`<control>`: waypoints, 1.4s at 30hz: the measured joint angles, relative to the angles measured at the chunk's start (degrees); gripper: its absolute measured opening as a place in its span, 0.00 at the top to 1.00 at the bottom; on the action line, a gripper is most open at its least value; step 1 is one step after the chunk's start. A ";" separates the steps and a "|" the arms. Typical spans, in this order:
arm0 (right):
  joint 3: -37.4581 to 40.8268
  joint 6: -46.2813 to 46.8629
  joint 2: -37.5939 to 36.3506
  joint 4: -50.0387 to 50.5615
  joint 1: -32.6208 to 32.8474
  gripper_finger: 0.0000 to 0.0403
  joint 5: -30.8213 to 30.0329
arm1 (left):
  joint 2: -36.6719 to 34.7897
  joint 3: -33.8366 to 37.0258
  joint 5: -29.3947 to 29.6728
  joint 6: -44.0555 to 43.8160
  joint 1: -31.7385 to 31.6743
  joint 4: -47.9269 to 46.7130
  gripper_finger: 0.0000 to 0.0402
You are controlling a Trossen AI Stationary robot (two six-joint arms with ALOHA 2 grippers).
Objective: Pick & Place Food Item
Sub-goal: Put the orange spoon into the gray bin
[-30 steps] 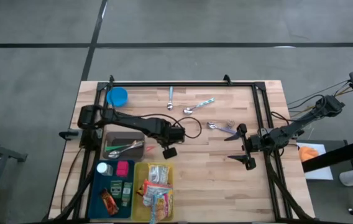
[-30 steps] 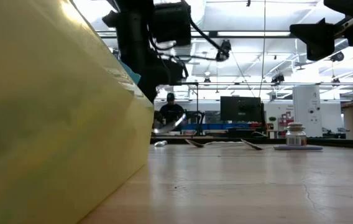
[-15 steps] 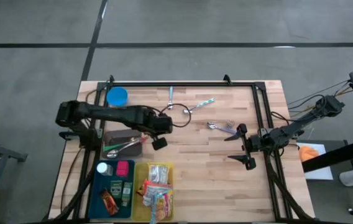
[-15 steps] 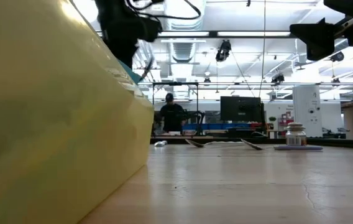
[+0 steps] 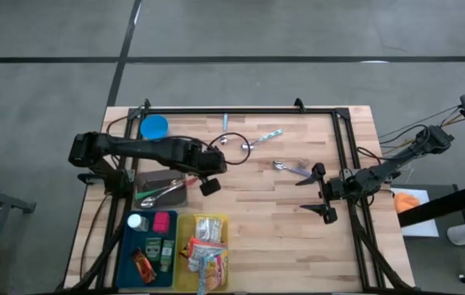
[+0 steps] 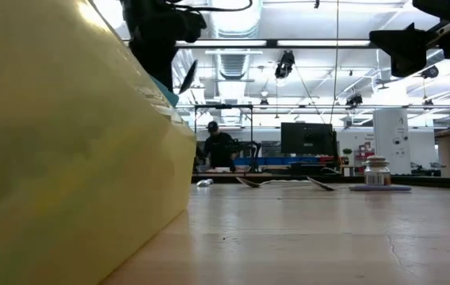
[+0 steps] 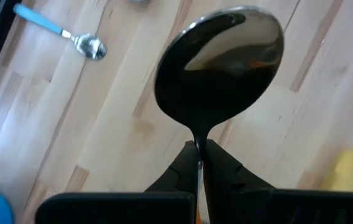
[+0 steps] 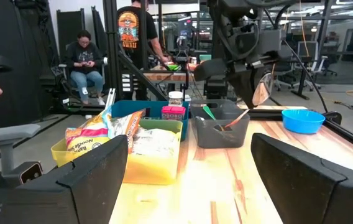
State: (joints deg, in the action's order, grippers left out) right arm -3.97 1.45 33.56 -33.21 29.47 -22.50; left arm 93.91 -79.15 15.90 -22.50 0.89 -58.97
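Gripping a shiny metal spoon (image 7: pixel 221 62) in the clenched left end effector (image 7: pixel 199 163), above the wooden bench (image 5: pixel 282 221). Waiting at three o'clock, right end effector (image 5: pixel 321 192) spread wide, empty.

Colours on the pale wood surface (image 5: pixel 282 221)

The surface shows light planks with a fine brown grain, framed by black rails. A silver spoon (image 7: pixel 220 68) mirrors dark tones and an orange glint in its bowl, held by the black left pincer (image 7: pixel 199 163). Nearby lie a bright blue bowl (image 5: pixel 155 127), a grey bin (image 5: pixel 146 179), a teal-blue tray (image 5: pixel 128 246) and a yellow bin (image 5: pixel 183 246) of multicoloured packets; another spoon (image 7: pixel 58 32) has a light blue handle.
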 joint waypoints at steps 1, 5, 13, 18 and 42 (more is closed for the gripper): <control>0.00 0.00 0.00 0.00 0.00 0.16 0.00 | 0.00 -0.01 -0.02 0.02 0.00 0.64 0.99; 0.00 0.00 0.00 -0.02 -0.01 0.16 0.00 | 0.19 0.41 0.00 0.29 0.00 3.03 0.99; 0.00 0.00 0.01 0.00 -0.01 0.16 0.00 | 1.14 0.62 -0.03 2.74 0.01 3.55 0.99; 0.00 0.00 0.00 0.00 -0.02 0.16 0.00 | 0.96 -3.00 0.44 3.59 -0.02 1.23 0.99; 0.00 0.00 0.00 -0.01 -0.01 0.16 0.00 | 0.55 -6.56 -2.20 -4.94 6.65 -30.94 0.99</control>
State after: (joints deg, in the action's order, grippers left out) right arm -3.97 1.45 33.56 -33.22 29.47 -22.50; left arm 94.46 -85.71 13.70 -27.44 7.53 -89.91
